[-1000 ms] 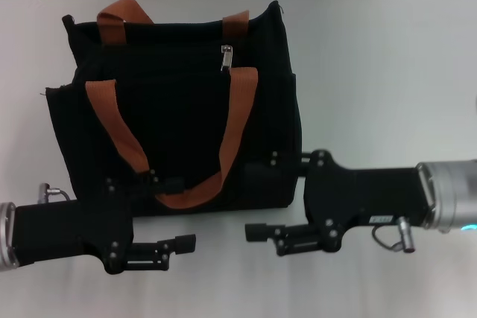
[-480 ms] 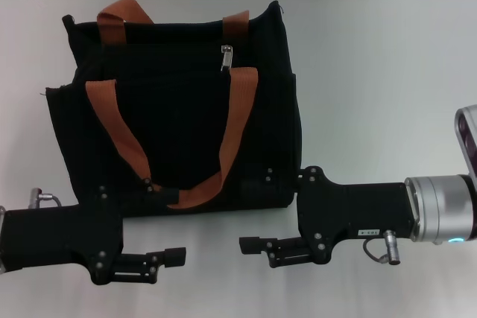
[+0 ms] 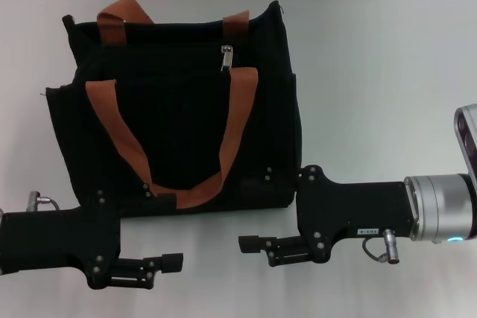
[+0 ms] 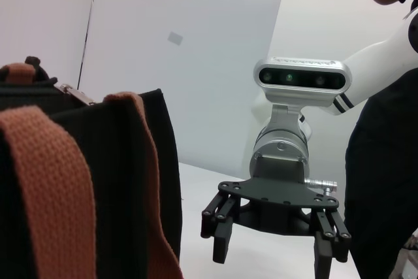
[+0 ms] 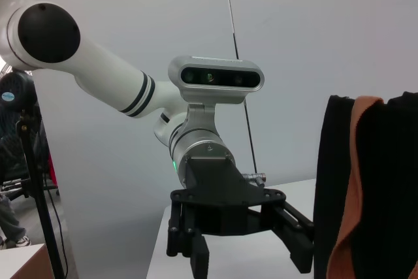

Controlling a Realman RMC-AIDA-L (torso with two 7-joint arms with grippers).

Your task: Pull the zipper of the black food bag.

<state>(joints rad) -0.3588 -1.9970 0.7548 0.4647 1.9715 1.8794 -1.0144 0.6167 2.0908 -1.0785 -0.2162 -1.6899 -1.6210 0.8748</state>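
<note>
The black food bag (image 3: pixel 186 124) stands on the white table, with two orange-brown strap handles (image 3: pixel 119 135). The zipper's silver pull tab (image 3: pixel 226 57) sits on the top track, right of the middle; it also shows in the left wrist view (image 4: pixel 70 93). My left gripper (image 3: pixel 170 230) is open and empty at the bag's front left corner, low by the table. My right gripper (image 3: pixel 250 212) is open and empty at the bag's front right corner. Both are well away from the pull tab. The left wrist view shows the right gripper (image 4: pixel 271 256) open. The right wrist view shows the left gripper (image 5: pixel 248 256) open beside the bag (image 5: pixel 392 187).
The white table (image 3: pixel 373 94) stretches bare to the right of the bag. A wall runs behind the table. A person in dark clothes (image 4: pixel 385 161) stands beyond the right arm. A black stand (image 5: pixel 39 194) is off the table's side.
Both arms have drawn back toward the table's front edge, the left one a little more. Both grippers have stayed open. The bag and the pull tab have not moved.
</note>
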